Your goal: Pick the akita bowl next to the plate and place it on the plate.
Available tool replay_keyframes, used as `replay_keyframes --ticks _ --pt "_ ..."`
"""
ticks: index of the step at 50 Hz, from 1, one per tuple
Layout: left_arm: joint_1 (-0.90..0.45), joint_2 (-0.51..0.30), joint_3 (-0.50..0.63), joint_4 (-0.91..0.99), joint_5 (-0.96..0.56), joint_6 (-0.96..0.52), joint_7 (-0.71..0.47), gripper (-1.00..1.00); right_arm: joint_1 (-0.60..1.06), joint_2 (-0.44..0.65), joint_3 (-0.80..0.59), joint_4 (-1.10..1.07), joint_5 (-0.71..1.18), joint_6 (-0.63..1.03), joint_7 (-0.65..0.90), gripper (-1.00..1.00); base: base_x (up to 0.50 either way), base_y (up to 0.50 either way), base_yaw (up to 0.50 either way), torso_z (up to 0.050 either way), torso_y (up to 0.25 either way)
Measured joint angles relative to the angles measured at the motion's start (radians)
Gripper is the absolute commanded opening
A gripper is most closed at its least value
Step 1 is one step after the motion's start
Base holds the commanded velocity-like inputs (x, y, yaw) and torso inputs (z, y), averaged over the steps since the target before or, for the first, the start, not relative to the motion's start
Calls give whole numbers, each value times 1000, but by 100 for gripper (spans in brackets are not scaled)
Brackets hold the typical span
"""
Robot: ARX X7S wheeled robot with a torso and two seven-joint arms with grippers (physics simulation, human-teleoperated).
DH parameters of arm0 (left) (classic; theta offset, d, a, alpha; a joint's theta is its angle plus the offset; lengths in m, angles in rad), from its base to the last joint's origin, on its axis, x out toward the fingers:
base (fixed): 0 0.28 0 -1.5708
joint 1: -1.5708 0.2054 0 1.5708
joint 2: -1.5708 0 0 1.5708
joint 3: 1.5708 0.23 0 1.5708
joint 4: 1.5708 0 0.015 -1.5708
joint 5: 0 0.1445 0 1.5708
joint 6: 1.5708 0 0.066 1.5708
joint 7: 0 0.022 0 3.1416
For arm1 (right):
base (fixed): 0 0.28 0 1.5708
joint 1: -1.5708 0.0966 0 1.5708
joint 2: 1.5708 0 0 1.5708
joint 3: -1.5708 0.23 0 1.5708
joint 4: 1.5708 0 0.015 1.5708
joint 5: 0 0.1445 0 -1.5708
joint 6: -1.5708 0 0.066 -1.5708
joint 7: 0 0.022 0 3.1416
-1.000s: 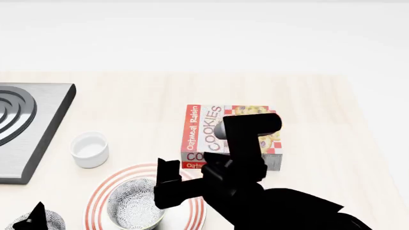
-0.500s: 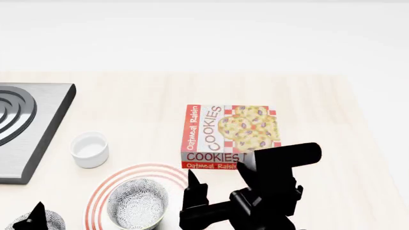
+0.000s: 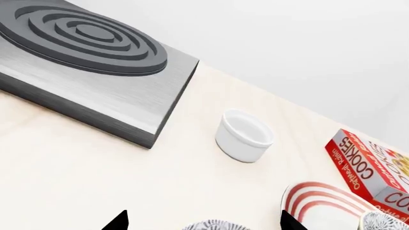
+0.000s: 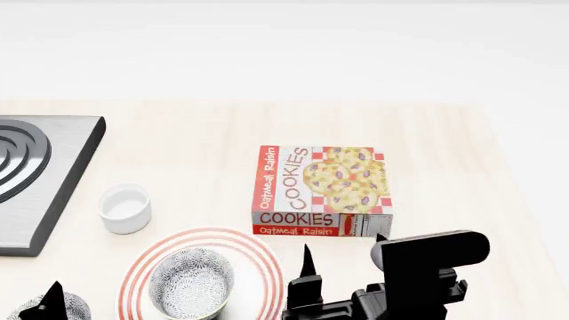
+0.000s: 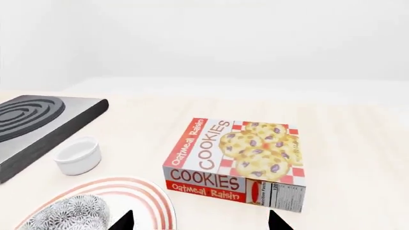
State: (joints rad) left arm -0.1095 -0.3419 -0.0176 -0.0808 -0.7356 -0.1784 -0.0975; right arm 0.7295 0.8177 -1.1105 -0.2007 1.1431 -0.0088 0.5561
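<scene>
Surface: pale wooden tabletop [image 4: 196, 140] against a plain white backdrop.
Far left: grey stove burner [image 4: 36, 177] with dark concentric rings, well apart from the crockery.
Left gripper [image 4: 52, 301]: only dark fingertips visible at the head view's bottom edge, spread apart over the second speckled bowl [image 4: 60, 308], holding nothing; same spread tips seen in the left wrist view.
Left of centre: small plain white cup [image 4: 124, 208], between burner and plate, touching neither.
Plate [image 4: 258, 257]: red-ringed, near the bottom edge, partly cut off.
Akita bowl [image 4: 190, 281]: upright, sitting inside the plate's rings, slightly left of its centre; placement looks done.
Centre: cookie box [image 4: 322, 190], lying flat just beyond the plate's far rim.
Right gripper [image 4: 342, 257]: fingers apart and empty, just right of the plate, near the box's front edge.
Risk, right side: wide finger could clip the plate's rim or nudge the box if swung leftward low.
Risk, left side: tips hanging so close over the other bowl could catch its rim and tip it on any downward or sideways move.
</scene>
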Motion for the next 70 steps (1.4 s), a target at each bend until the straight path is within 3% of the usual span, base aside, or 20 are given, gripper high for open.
replay_keyframes --ticks 34,70 --pt "-3 -5 8 -5 -1 5 -2 100 -37 120 8 -152 -241 5 288 100 0 0 0 0 0" --pt "5 -10 13 5 -7 13 -4 100 -115 263 45 -242 -279 -45 452 100 0 0 0 0 0"
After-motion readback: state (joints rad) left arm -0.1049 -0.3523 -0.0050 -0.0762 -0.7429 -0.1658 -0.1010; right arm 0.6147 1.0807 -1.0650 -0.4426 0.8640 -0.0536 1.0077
